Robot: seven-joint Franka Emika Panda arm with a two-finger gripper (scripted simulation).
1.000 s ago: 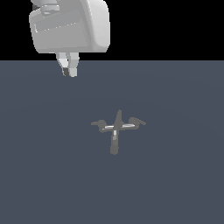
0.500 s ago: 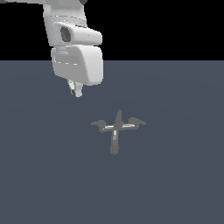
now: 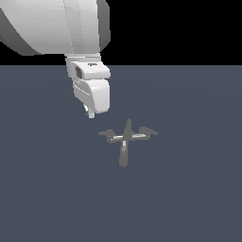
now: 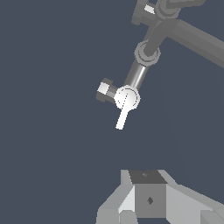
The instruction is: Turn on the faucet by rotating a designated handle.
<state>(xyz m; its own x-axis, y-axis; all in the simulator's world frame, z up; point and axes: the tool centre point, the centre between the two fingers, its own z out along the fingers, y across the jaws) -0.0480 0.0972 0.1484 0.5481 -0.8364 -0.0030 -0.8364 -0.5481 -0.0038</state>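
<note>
Small grey metal cross-shaped faucet (image 3: 124,138) sits on the dark slate floor (image 3: 189,198), long spout toward the camera. Short stubby grey handle (image 3: 107,134) juts to the exterior view's left. White gripper (image 3: 90,113) hovers near that lever, apart from it, holding nothing; jaw opening cannot be told.

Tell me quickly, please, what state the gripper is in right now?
Gripper: holding nothing, clear of the faucet; whether it is open or shut cannot be told.
</note>
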